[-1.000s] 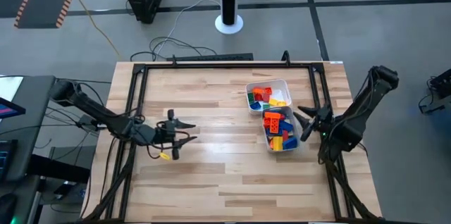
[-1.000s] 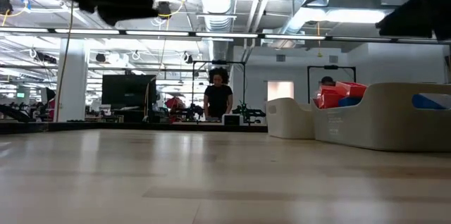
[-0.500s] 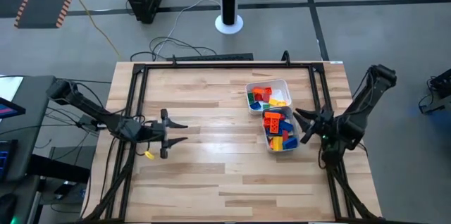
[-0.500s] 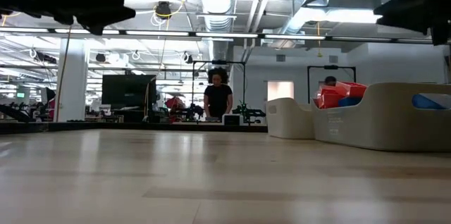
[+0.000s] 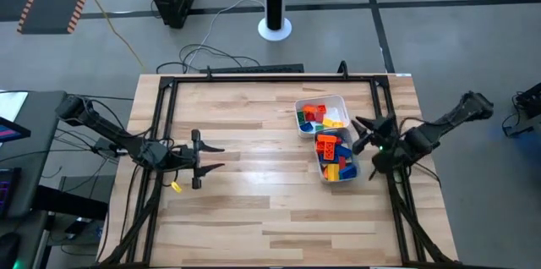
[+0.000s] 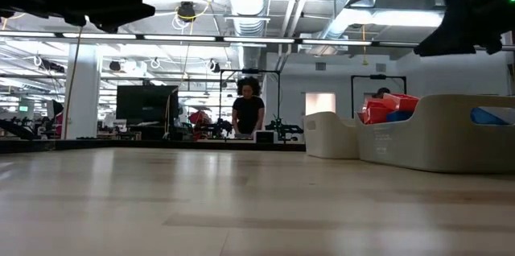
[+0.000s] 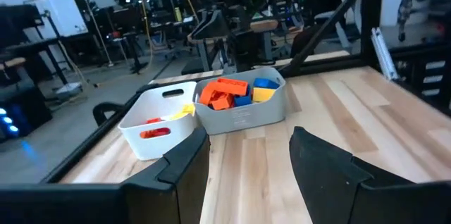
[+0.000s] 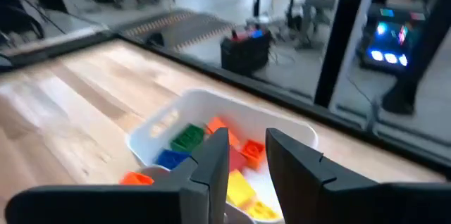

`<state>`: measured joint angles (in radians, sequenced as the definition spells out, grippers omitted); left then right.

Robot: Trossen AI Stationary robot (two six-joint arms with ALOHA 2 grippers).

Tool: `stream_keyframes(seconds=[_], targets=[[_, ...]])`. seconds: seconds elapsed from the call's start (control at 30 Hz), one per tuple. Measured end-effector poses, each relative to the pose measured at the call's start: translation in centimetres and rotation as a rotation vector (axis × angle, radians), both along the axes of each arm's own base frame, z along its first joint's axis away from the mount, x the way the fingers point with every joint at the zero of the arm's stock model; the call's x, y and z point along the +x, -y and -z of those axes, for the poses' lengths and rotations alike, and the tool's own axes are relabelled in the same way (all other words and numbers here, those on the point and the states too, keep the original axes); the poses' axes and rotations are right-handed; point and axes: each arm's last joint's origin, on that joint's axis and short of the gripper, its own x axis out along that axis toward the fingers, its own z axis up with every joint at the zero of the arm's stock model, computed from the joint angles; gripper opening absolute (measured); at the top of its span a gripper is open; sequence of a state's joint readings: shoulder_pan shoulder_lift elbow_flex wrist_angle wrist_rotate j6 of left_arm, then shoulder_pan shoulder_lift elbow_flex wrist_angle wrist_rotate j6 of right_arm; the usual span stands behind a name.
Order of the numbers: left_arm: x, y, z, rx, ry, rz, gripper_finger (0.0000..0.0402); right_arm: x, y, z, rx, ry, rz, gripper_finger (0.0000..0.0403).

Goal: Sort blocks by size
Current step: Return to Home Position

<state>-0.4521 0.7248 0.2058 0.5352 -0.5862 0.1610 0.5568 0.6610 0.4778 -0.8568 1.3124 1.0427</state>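
Note:
The blocks, red, orange, blue, yellow and green, lie heaped in two white tubs at the table's right: the far tub (image 5: 321, 115) and the near tub (image 5: 336, 157). My right gripper (image 5: 361, 135) hovers just right of the tubs, pointing toward them. In the right wrist view its fingers (image 8: 246, 164) stand a narrow gap apart with nothing between them, above one tub's blocks (image 8: 211, 146). My left gripper (image 5: 213, 157) hangs open over the left half of the table, pointing level toward the tubs (image 7: 211, 108), and holds nothing.
A black frame (image 5: 270, 79) runs along the table's far edge and down both sides. Bare wood lies between my left gripper and the tubs (image 5: 270, 167). In the low view a person (image 6: 249, 115) stands in the room far behind the table.
My left gripper has drawn back a little toward the table's left edge and rolled level. My right arm has swung outward to the right and lower, and its gripper has shifted slightly toward the far edge beside the tubs. The blocks and tubs have stayed put.

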Motion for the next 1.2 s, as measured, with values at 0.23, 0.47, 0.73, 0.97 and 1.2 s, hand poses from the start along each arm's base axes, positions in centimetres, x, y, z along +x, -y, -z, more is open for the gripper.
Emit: stream_keyframes(seconds=[0.23, 0.47, 0.73, 0.97, 1.2], targets=[[0.0, 0.1, 0.0, 0.002, 0.002, 0.037, 0.0185, 0.2, 1.7, -1.4, 0.036, -0.035, 0.003, 0.0132], [0.0, 0.1, 0.0, -0.028, 0.005, 0.038, 0.0185, 0.9, 3.2, -3.7, -0.015, -0.012, -0.077, 0.0132], [0.0, 0.1, 0.4, -0.093, -0.030, 0.037, 0.0185, 1.5, 4.8, 0.9, 0.075, 0.089, -0.242, 0.0132], [0.0, 0.1, 1.2, -0.178, -0.094, 0.027, 0.0185, 1.0, 5.2, 3.2, 0.007, 0.279, -0.341, 0.0132], [-0.2, 0.0, 2.5, -0.187, -0.214, 0.002, 0.0185, 0.2, 4.9, 4.6, 0.002, 0.306, -0.396, 0.0132]])
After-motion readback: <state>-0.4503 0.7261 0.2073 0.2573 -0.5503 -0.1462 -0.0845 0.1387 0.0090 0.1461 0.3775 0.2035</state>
